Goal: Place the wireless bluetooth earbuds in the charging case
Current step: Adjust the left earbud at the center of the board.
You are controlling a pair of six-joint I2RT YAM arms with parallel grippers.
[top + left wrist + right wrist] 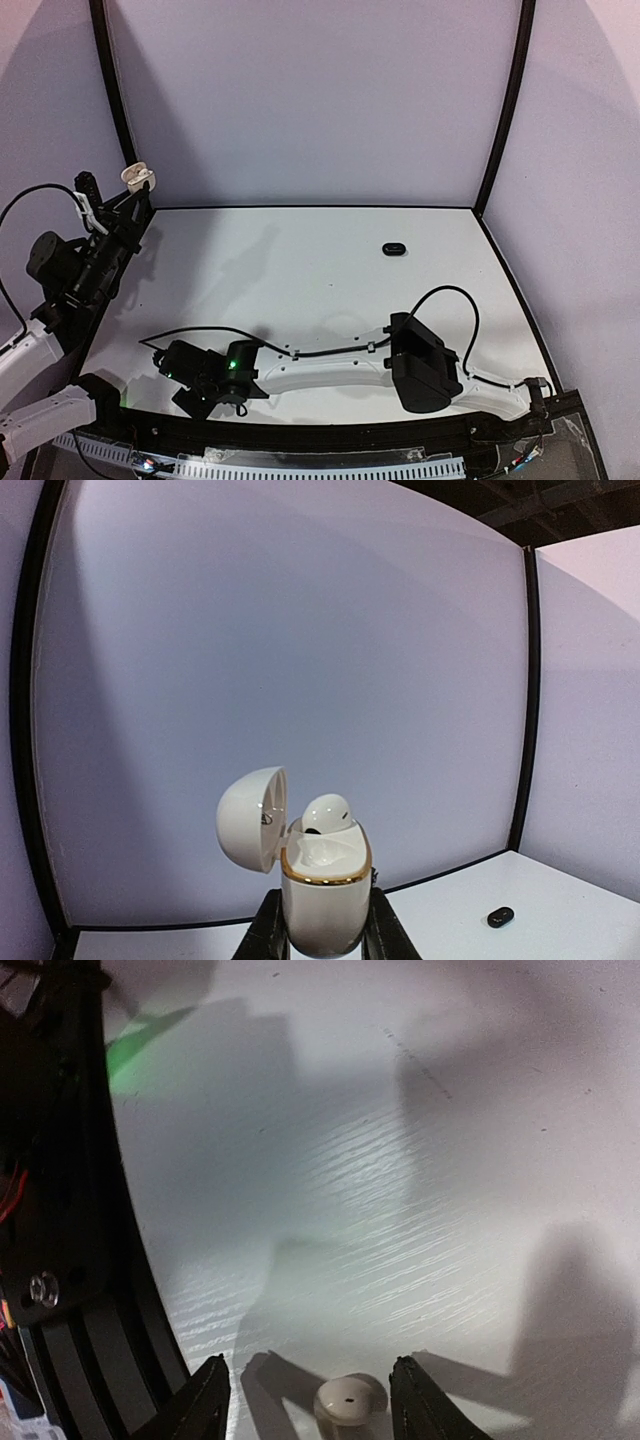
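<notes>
My left gripper [325,932] is shut on a white charging case [322,890] with a gold rim and holds it upright in the air at the far left [138,176]. Its lid [252,818] is open. One white earbud [328,813] sits in the case's far slot; the near slot looks empty. My right gripper [310,1372] is open low over the table near the front edge [198,390]. A second white earbud [350,1400] lies on the table between its fingers [212,1400], touching neither. No black earbuds show.
A small black oval object [393,248] lies on the table at the back right, also in the left wrist view [500,916]; I cannot tell whether it is a case. The black front rail [70,1260] runs just in front of the right gripper. White walls enclose the table.
</notes>
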